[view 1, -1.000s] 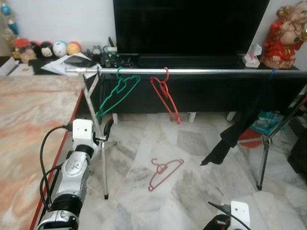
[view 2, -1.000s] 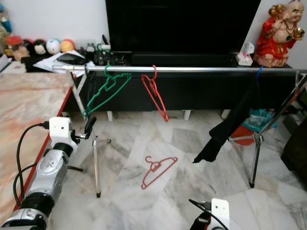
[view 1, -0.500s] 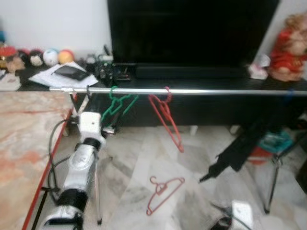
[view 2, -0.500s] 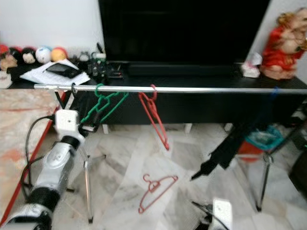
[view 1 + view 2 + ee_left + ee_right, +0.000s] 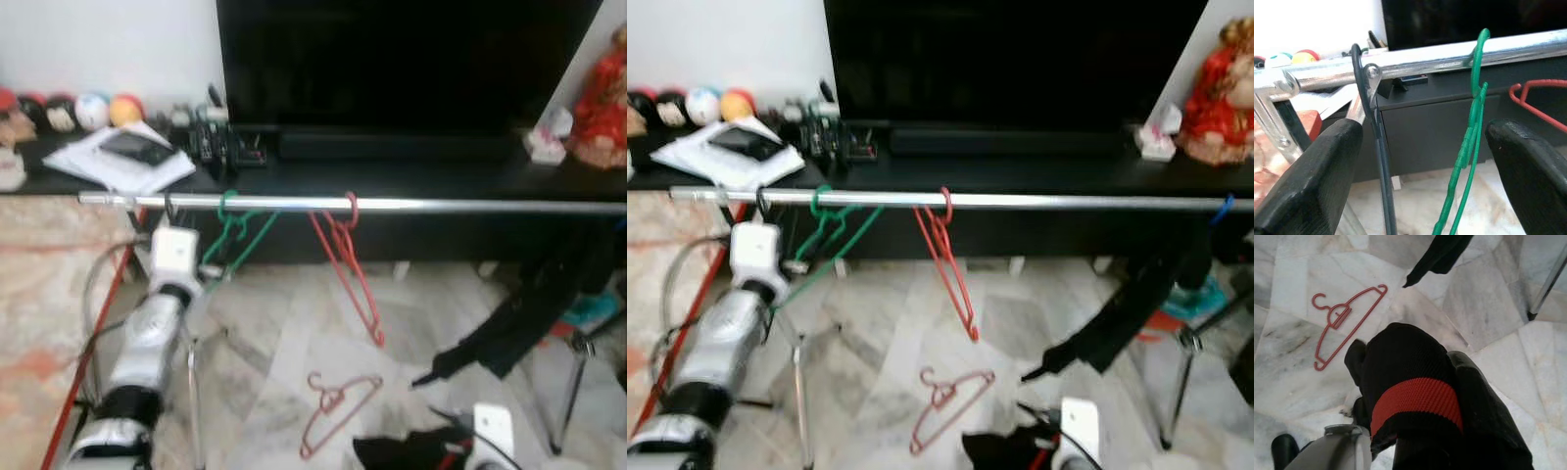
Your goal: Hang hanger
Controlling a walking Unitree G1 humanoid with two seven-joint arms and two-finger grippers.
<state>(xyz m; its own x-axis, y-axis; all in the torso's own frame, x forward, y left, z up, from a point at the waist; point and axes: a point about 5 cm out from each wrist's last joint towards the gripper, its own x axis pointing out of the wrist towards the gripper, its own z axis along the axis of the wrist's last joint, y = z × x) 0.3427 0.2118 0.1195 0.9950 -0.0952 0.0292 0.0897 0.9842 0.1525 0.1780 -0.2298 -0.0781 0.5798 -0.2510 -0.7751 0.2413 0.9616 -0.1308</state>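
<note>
A silver rail (image 5: 441,206) spans the scene on tripod stands. A green hanger (image 5: 233,233) and a red hanger (image 5: 349,266) hang from it near its left end, with a thin dark hanger hook (image 5: 1356,58) further left. Another red hanger (image 5: 338,411) lies on the marble floor. My left gripper (image 5: 1425,147) is open just below the rail, with the dark hanger wire and the green hanger (image 5: 1474,122) showing between its fingers (image 5: 1317,181). My right gripper (image 5: 1415,396) is low over the floor, holding a black cloth with a red band (image 5: 1410,404).
A black garment (image 5: 534,318) hangs from the rail's right part. Behind stands a black TV bench (image 5: 411,171) with papers, small items and a red figurine (image 5: 600,108). A marble-topped table (image 5: 49,323) with a red edge is to my left. A tripod leg (image 5: 194,411) stands beside my left arm.
The camera has shifted, so the rail sits lower in the picture. My left arm has moved toward the rail's left end. The black cloth at my right gripper has come into view.
</note>
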